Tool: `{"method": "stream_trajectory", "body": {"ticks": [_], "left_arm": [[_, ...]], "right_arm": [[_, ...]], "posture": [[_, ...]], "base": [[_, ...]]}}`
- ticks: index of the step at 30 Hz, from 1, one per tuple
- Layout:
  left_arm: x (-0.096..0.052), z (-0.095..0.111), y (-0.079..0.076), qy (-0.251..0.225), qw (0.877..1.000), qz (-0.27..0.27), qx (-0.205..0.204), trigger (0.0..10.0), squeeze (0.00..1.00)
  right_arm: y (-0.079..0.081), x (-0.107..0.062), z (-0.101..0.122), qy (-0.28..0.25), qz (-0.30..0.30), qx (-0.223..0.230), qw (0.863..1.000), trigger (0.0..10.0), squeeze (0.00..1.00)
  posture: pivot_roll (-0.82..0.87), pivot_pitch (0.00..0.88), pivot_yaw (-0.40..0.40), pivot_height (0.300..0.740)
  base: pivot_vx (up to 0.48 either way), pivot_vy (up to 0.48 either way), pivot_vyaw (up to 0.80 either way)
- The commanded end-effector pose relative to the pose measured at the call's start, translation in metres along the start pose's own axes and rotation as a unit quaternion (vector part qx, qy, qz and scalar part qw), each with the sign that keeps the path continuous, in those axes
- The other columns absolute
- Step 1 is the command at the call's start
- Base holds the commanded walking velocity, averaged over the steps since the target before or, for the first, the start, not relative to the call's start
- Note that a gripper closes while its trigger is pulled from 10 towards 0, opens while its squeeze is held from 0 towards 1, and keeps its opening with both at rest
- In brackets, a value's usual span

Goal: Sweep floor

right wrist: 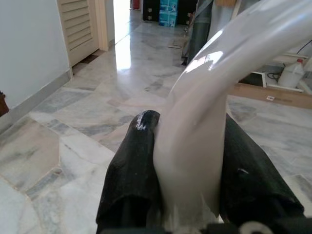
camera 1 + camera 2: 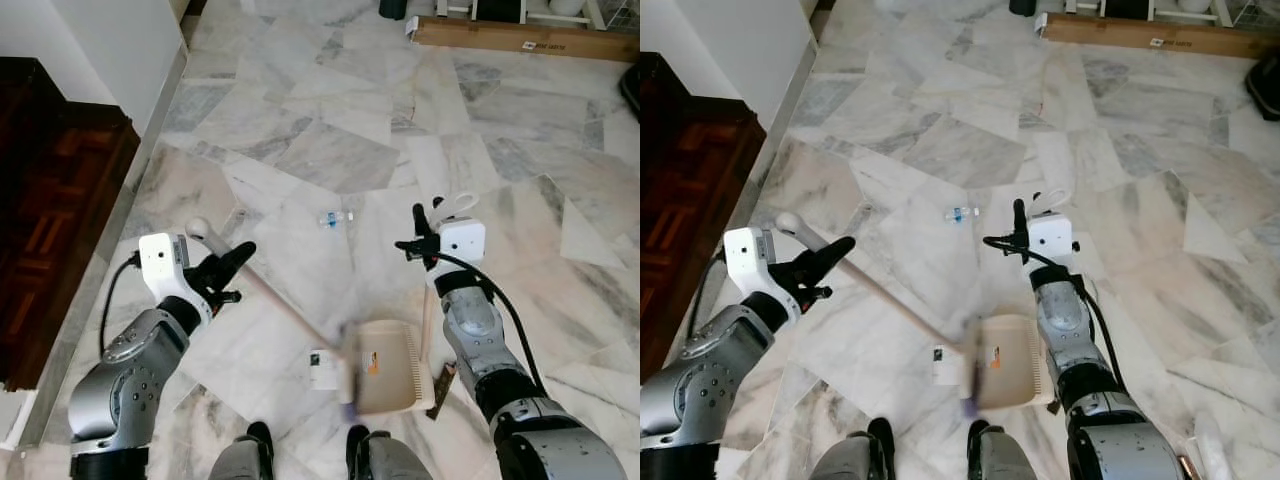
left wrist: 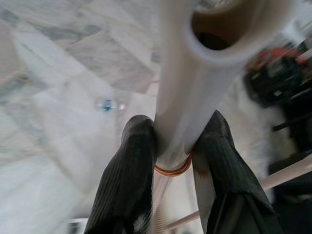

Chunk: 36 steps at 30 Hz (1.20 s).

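Left gripper (image 2: 232,262): fingers (image 3: 127,170) closed tight on either side of the broom handle (image 2: 275,300), near its upper end; grip high, likely for reach and leverage in the stroke.

Broom handle: pale, slanting down from the left gripper toward the dustpan (image 2: 390,368); brush end blurred at the pan's mouth, just ahead of the robot's feet.

Right gripper (image 2: 425,240): fingers (image 1: 134,165) clamped on the dustpan handle (image 1: 195,126), a pale curved upright stem; held upright, apparently to keep the pan flat on the floor and steady against the broom.

Dustpan: beige, on the marble floor (image 2: 330,160), between the two arms, mouth toward the broom.

Paper scrap (image 2: 322,368): white, on the floor just beside the pan's mouth, touching or nearly touching the brush; likely the item being swept in.

Small bottle (image 2: 331,218): clear with blue, lying on the floor farther ahead, well apart from the pan; not yet collected.

Cardboard box (image 2: 520,38): long, flat, at the far edge of the floor.
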<state>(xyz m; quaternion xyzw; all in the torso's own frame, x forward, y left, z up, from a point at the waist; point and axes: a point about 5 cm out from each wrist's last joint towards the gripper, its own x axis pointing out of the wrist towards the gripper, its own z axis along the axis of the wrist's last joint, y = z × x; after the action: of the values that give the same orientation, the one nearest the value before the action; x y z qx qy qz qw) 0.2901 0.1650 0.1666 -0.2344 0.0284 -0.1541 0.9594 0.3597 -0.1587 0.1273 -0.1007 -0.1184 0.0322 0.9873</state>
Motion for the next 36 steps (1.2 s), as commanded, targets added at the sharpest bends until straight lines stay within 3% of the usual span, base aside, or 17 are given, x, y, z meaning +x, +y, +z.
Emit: {"method": "stream_trajectory", "body": {"ticks": [1, 3, 5, 15, 23, 36], "left_arm": [[0.0, 0.007, -0.003, -0.016, 1.0, -0.009, -0.007, 10.0, 0.0], [-0.001, 0.009, -0.002, -0.021, 1.0, 0.0, 0.015, 10.0, 0.0], [-0.008, 0.02, 0.009, -0.047, 0.996, 0.043, 0.063, 10.0, 0.0], [-0.028, 0.035, 0.028, -0.074, 0.985, 0.099, 0.12, 10.0, 0.0], [-0.031, 0.035, 0.029, -0.081, 0.983, 0.109, 0.126, 10.0, 0.0], [-0.029, 0.03, 0.031, -0.076, 0.982, 0.109, 0.136, 10.0, 0.0]], "right_arm": [[0.009, -0.004, -0.008, 0.022, 0.005, 0.02, 1.0, 10.0, 0.0], [0.009, -0.004, -0.008, 0.023, 0.005, 0.02, 1.0, 10.0, 0.0], [0.009, -0.003, -0.006, 0.017, 0.014, -0.002, 1.0, 10.0, 0.0], [0.0, 0.004, 0.009, -0.028, 0.02, -0.039, 0.999, 10.0, 0.0], [-0.003, 0.007, 0.019, -0.056, 0.042, -0.085, 0.994, 10.0, 0.0], [0.002, 0.013, 0.033, -0.09, 0.069, -0.114, 0.987, 10.0, 0.0]], "posture": [[0.07, 0.272, 0.024, 0.74], [0.07, 0.272, 0.024, 0.74], [0.07, 0.275, 0.021, 0.74], [0.07, 0.286, 0.012, 0.74], [0.06, 0.298, 0.004, 0.74], [0.05, 0.292, 0.001, 0.74]], "base": [[0.0, 0.0, 0.0], [0.0, 0.0, 0.0], [0.0, 0.0, 0.0], [0.0, 0.0, 0.0], [0.0, 0.0, 0.0], [0.0, 0.0, 0.0]]}}
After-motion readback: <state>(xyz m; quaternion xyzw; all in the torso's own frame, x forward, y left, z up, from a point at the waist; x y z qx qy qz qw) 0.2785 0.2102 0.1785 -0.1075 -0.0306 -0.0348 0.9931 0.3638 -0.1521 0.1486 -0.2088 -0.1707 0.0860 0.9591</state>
